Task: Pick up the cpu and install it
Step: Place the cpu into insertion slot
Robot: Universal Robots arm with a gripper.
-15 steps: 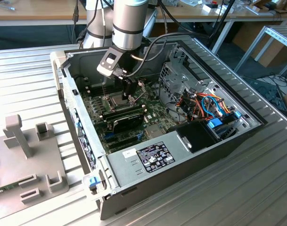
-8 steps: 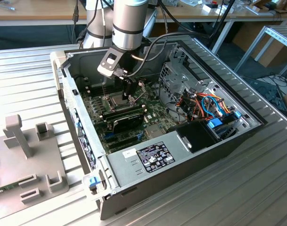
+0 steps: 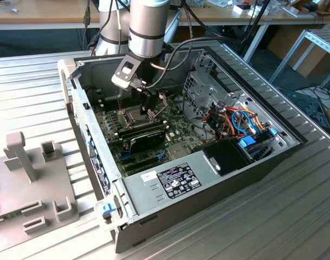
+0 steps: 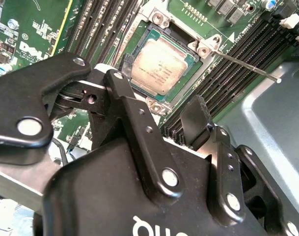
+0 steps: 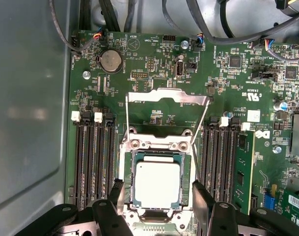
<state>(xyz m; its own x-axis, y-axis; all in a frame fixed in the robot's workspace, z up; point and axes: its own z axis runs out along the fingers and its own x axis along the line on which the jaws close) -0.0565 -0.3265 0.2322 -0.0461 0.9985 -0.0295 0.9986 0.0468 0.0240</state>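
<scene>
STATE: gripper [image 5: 160, 194] spread, pinching nothing; its fingers [image 5: 203, 196] flank the cpu [image 5: 156, 183] | CPU: lies in the socket [image 5: 186, 172]; load frame [image 5: 167, 101] hinged open | RISK: unclamped; if you bump it with a finger, it likely shifts and seats crooked

Black label [image 3: 178, 180] w/ white print is stuck on power supply [image 3: 135, 189], white sticker [image 3: 148, 176] beside it. White print is spread over green board [image 5: 228, 83]. Faint marks are seen on cpu [image 5: 157, 184], cut-off white letters on gripper [image 4: 161, 91]. Wording is not made out.
</scene>
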